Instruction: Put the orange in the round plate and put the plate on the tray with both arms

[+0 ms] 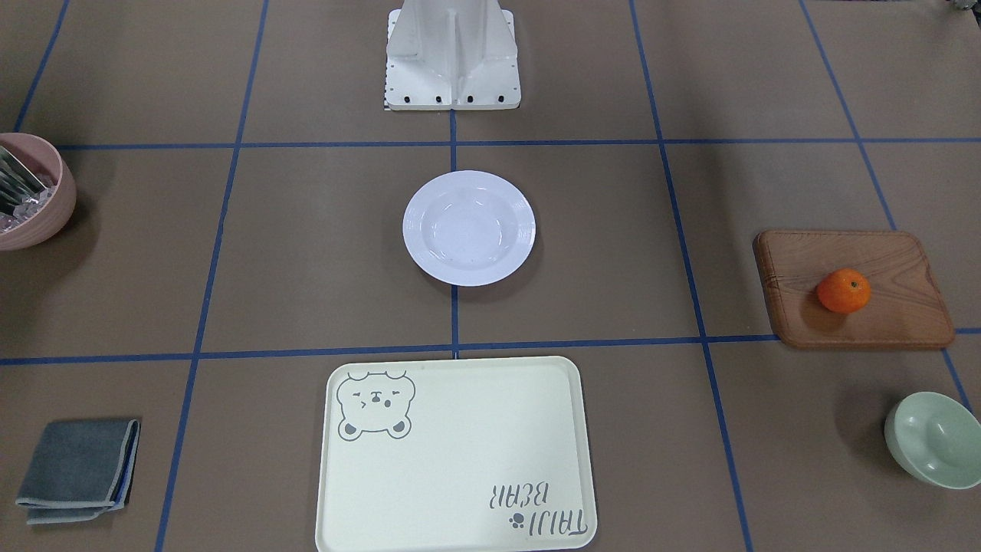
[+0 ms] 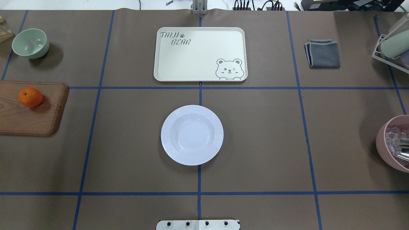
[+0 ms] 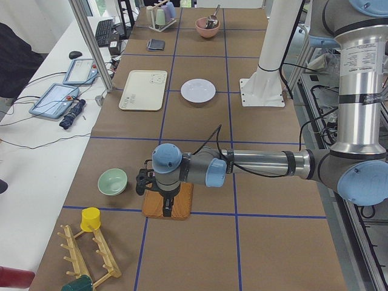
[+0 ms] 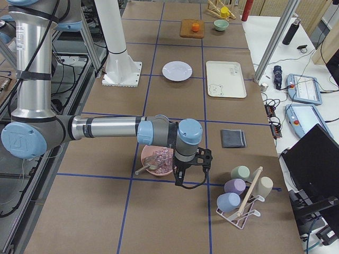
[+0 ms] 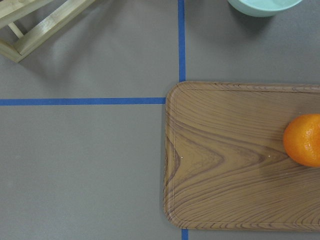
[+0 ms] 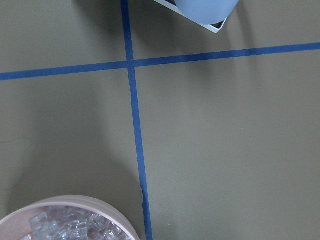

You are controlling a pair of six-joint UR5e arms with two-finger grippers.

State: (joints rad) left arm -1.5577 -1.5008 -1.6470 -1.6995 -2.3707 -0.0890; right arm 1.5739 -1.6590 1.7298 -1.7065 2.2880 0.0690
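The orange (image 1: 843, 290) (image 2: 30, 97) (image 5: 303, 140) lies on a brown wooden board (image 1: 889, 261) at the robot's far left. The empty white round plate (image 1: 469, 228) (image 2: 192, 134) sits mid-table, and the cream bear tray (image 1: 456, 452) (image 2: 199, 52) lies just beyond it, also empty. In the exterior left view my left gripper (image 3: 167, 211) hangs over the board, hiding the orange there. My right gripper (image 4: 189, 181) hovers beside a pink bowl (image 4: 156, 161) at the far right. Both grippers appear only in side views, so I cannot tell whether either is open or shut.
A pale green bowl (image 2: 30, 43) stands beyond the board. The pink bowl (image 2: 394, 143) holds clear pieces and a utensil. A folded grey cloth (image 2: 323, 53) lies right of the tray. A mug rack (image 4: 241, 196) and a wooden rack (image 3: 91, 248) stand at the table's ends.
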